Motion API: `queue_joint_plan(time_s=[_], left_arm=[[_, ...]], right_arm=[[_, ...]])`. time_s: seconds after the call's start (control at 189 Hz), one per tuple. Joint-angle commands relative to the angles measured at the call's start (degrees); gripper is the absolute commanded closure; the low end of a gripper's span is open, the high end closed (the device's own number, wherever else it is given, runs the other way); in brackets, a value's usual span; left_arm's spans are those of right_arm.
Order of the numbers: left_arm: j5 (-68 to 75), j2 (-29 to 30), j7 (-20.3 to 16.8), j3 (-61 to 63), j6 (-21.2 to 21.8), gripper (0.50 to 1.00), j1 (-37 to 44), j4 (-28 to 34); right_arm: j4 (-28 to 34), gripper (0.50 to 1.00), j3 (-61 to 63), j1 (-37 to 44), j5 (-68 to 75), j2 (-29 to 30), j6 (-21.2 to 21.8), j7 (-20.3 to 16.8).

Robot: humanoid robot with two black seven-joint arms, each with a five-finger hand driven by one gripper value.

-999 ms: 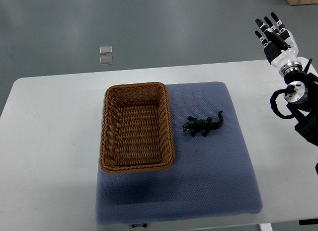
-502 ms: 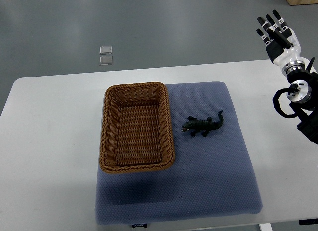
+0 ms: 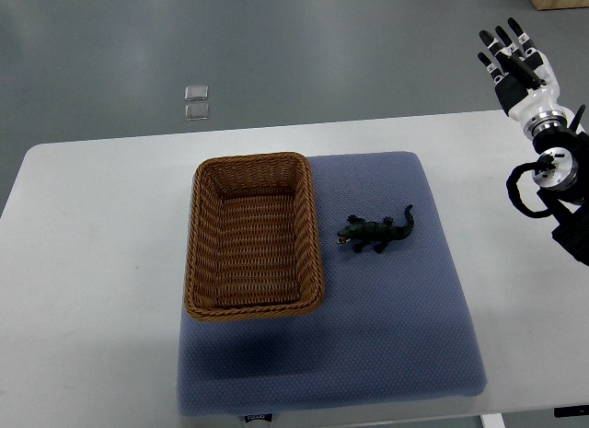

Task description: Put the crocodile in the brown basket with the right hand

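While woven basket [image 3: 254,235] sits, knobbly crocodile [image 3: 375,231] beside

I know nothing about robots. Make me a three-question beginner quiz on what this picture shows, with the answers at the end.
1. True or false: the crocodile already lies inside the brown basket.
2. Which hand is in view? A) the left hand, B) the right hand, C) both.
3. Fill the blank: the basket and the crocodile both rest on a blue ____.

Key
1. False: it lies on the pad, just to the right of the basket.
2. B: it is raised at the picture's upper right, fingers spread, holding nothing.
3. Pad, which lies on the white table.
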Motion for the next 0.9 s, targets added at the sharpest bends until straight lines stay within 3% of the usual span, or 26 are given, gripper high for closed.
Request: queue_joint_plan(time_s=[0.0,0.222,0.38,0.586,0.893], left_arm=[[0.01,0.0,0.0,0.0,0.01,0.5,0.0,-0.01],[0.01,0.0,0.0,0.09,0.01,0.5,0.0,-0.01],[0.01,0.0,0.0,0.0,0.01,0.5,0.0,-0.01],[0.01,0.0,0.0,0.0,0.01,0.5,0.0,-0.01],[0.01,0.0,0.0,0.09,0.01,0.5,-0.08,-0.01]], right_arm=[[0.13,0.576,-0.46,0.05,0.0,-0.17,-0.47,-0.06],[0.31,0.576,-1.07,2.68,-0.62,-1.14,-2.84,-0.5],[4.61,0.576,-2.83,3.12,-2.64,-4.48,-5.13,-0.59],[11.9,0.576,-14.51,5.49,-10.72,-10.54,-8.11,-0.59],[19.02,0.576,-35.96,18.67,-31.46,-19.5,-6.45,-0.59]])
